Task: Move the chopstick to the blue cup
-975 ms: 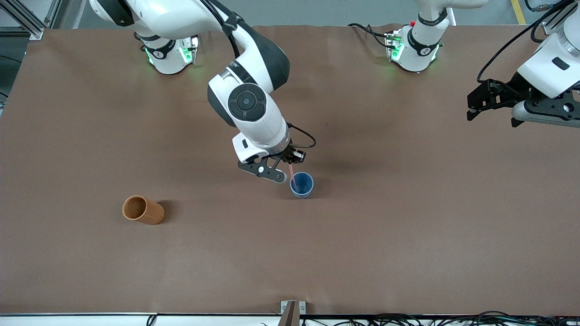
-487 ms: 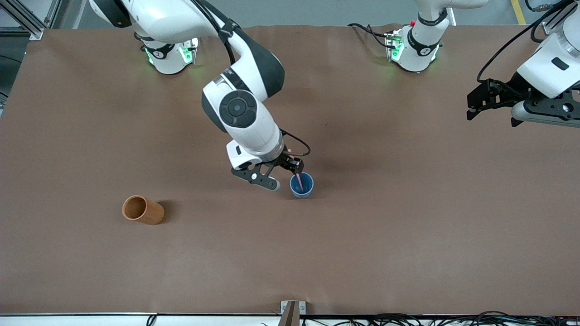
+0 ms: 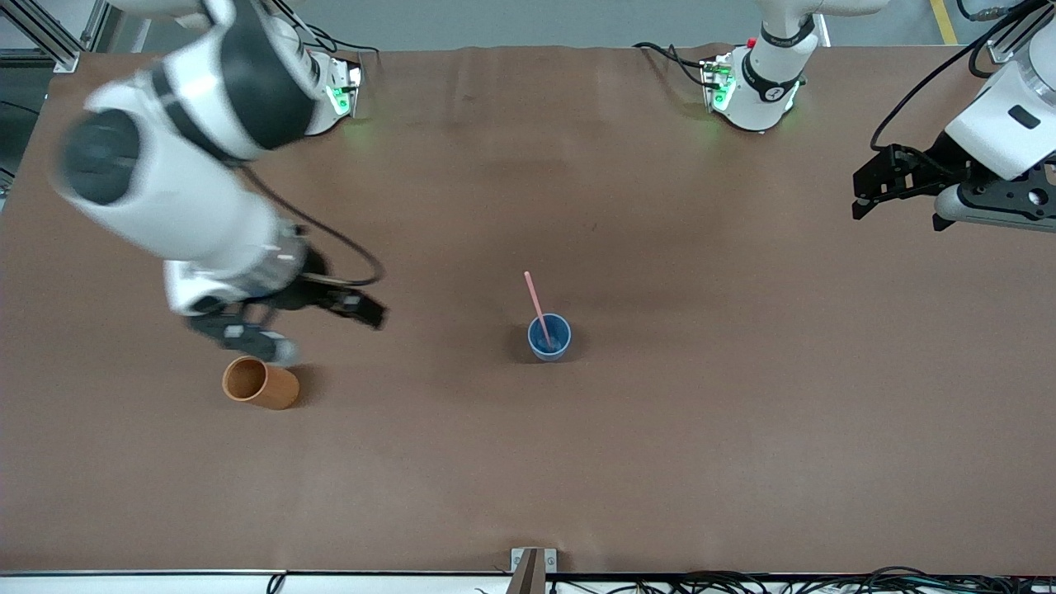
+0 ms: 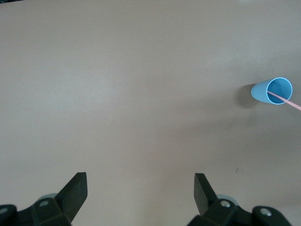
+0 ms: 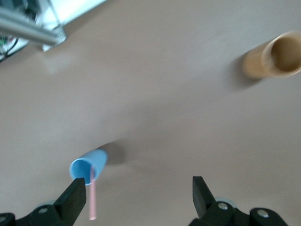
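The blue cup (image 3: 551,353) stands upright near the middle of the table. The pink chopstick (image 3: 535,299) rests in it, its lower end inside and its upper end leaning out over the rim toward the robots' bases. Nothing touches either. My right gripper (image 3: 330,334) hangs open and empty over the table between the blue cup and the orange-brown cup. Its wrist view shows the blue cup (image 5: 89,165) and the chopstick (image 5: 92,200) past one finger of the right gripper (image 5: 138,188). My left gripper (image 3: 898,216) waits open over the left arm's end of the table. Its wrist view has the left gripper (image 4: 140,186), blue cup (image 4: 273,91) and chopstick (image 4: 287,100).
An orange-brown cup (image 3: 260,382) sits toward the right arm's end of the table, well below and to one side of the right gripper, and shows in the right wrist view as the orange-brown cup (image 5: 275,59). A small metal bracket (image 3: 532,561) sits at the table's front edge.
The right gripper opened and let go of the chopstick, which now stays in the blue cup. The right arm swung away toward its own end of the table. The left arm stayed put.
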Robot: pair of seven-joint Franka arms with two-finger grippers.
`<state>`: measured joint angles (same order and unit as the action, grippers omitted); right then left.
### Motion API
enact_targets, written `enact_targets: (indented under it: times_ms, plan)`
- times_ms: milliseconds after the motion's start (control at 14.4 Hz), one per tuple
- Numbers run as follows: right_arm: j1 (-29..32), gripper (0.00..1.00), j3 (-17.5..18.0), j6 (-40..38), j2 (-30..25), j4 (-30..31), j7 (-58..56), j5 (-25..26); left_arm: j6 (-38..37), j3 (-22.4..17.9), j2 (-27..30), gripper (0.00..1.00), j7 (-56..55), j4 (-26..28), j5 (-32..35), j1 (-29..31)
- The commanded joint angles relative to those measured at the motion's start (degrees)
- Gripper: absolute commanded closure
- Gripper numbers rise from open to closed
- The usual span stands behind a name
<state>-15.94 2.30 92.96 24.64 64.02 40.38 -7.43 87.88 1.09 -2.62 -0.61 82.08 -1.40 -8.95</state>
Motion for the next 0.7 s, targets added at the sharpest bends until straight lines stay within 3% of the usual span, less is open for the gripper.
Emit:
enact_targets:
  times_ms: [0,139,348,627]
  plan:
    - [7.2,0.00,1.1,1.4,-9.9,12.9,-10.6,2.3,-0.8,0.0,0.4,0.00,0.6,-0.1,-1.2,0.6]
    - [12.9,0.00,1.1,1.4,-13.6,16.9,-17.2,2.4,-0.8,0.0,0.4,0.00,0.5,-0.2,-1.2,1.0]
    - [19.0,0.00,1.1,-1.4,-16.5,17.2,-24.0,4.5,-0.7,0.2,0.3,0.00,0.5,-0.3,-1.3,1.4]
    - [20.3,0.00,1.4,-6.5,-21.4,17.2,-29.5,8.1,-0.7,0.0,0.2,0.00,0.6,-0.3,-2.8,1.5]
